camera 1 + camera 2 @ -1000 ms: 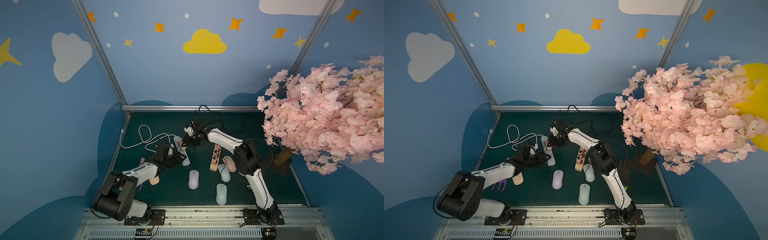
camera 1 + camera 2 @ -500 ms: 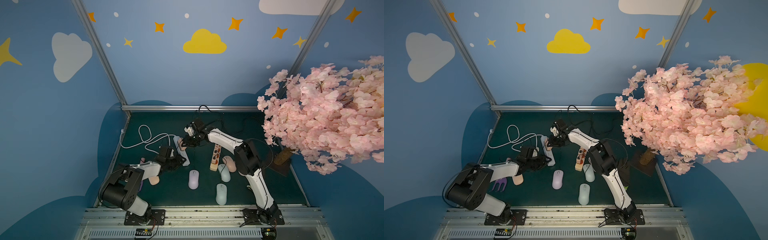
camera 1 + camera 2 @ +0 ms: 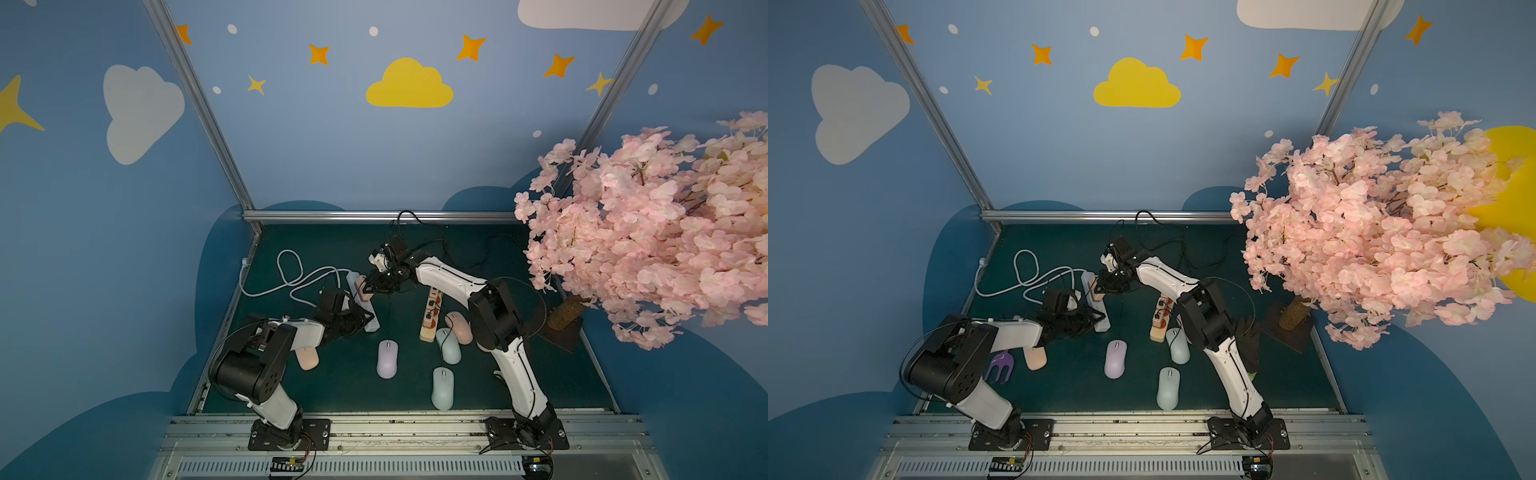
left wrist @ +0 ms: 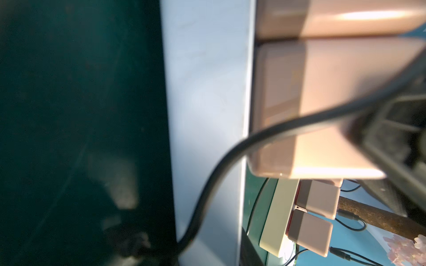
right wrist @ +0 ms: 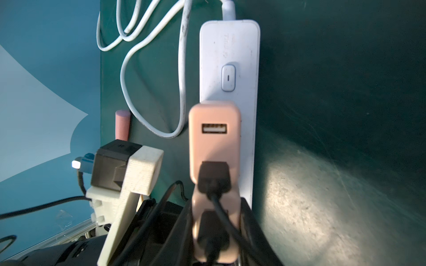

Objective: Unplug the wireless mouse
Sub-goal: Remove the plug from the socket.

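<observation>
Both top views: the lilac mouse (image 3: 387, 358) lies on the mat (image 3: 332, 386), its cable (image 3: 388, 322) leading up toward the white strip (image 3: 372, 323). My right gripper (image 3: 368, 290) clamps a pink charger (image 5: 197, 214) plugged there. My left gripper (image 3: 357, 318) sits at the strip's near end, and I cannot tell its width.
Left wrist: two chargers in the strip.
Right wrist alone: black plugs (image 5: 214, 177) in them.

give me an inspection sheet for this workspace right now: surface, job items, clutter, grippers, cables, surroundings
surface: green mat, no spills seen
job's things: white power strip carries the pink adapter and a second pink adapter; black USB plug seated in the second; purple mouse lies close by
clutter: spare mice, beige strip, purple fork-shaped toy
grippers: right gripper closed on the pink adapter; left gripper at the white strip's near end, jaws unreadable
cables: white cable looped on the mat
surroundings: blossom tree, blue walls
</observation>
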Controlling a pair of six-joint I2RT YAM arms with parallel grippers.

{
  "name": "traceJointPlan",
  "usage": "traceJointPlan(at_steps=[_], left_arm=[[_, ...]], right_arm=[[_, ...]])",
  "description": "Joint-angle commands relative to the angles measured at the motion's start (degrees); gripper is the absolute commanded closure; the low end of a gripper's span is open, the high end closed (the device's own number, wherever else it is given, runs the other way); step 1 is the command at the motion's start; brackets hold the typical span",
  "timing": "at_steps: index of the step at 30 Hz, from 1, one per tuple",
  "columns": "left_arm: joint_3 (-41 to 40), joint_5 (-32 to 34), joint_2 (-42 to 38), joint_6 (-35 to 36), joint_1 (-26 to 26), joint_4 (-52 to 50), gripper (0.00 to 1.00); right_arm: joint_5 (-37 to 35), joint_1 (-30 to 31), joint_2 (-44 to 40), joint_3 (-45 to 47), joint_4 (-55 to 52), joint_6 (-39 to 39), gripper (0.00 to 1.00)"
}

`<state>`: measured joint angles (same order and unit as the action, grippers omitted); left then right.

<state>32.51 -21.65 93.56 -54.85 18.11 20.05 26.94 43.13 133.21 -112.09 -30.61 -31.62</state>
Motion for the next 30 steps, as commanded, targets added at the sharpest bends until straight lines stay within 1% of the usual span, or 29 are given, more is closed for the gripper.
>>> traceJointPlan(at_steps=[1, 5, 7, 11, 13, 15, 19, 21, 24, 28, 30], left_arm=[[-1.87, 1.26, 0.96, 0.10, -0.85, -0.34, 0.71], [-3.26, 0.34, 1.99, -0.83, -2.11, 1.99, 0.82], [-3.57, -0.14, 2.68, -0.96, -2.53, 2.58, 0.86], [-3.86, -0.98, 3.93, -0.66, -3.21, 3.28, 0.96], [-3.92, -1.11, 4.39, -0.53, -3.25, 3.41, 0.96], [-4.18, -0.91, 4.58, -0.41, -3.40, 3.41, 0.96], [-4.84, -1.38, 5.41, -0.77, -3.79, 4.36, 0.96], [-5.16, -1.39, 5.66, -1.07, -3.95, 4.85, 0.96], [-5.28, -1.60, 6.11, -1.39, -4.02, 5.27, 0.96], [-5.06, -1.74, 6.48, -1.31, -4.09, 5.36, 0.96], [-5.09, -1.67, 6.46, -1.22, -4.19, 5.19, 0.96]], right_arm=[[2.75, 0.21, -3.13, 1.64, 0.68, -0.90, 0.88], [3.27, -0.06, -6.00, 4.74, 3.09, -2.05, 0.88], [2.98, -0.07, -7.88, 7.10, 5.12, -2.72, 0.88], [-0.36, 0.60, -11.81, 11.74, 7.97, -2.55, 0.88], [-2.62, 0.91, -13.48, 13.24, 8.45, -2.16, 0.88], [-3.32, 0.81, -14.74, 14.14, 8.95, -2.55, 0.88], [-0.47, -0.83, -16.01, 16.18, 12.12, -4.96, 0.88], [-0.92, -1.11, -16.34, 16.73, 12.26, -5.14, 0.88], [-3.29, -0.77, -16.32, 16.49, 10.10, -4.48, 0.88], [-9.00, 1.35, -15.43, 13.98, 4.60, -1.78, 0.89], [-9.71, 2.11, -15.07, 13.74, 4.25, -1.77, 0.89]])
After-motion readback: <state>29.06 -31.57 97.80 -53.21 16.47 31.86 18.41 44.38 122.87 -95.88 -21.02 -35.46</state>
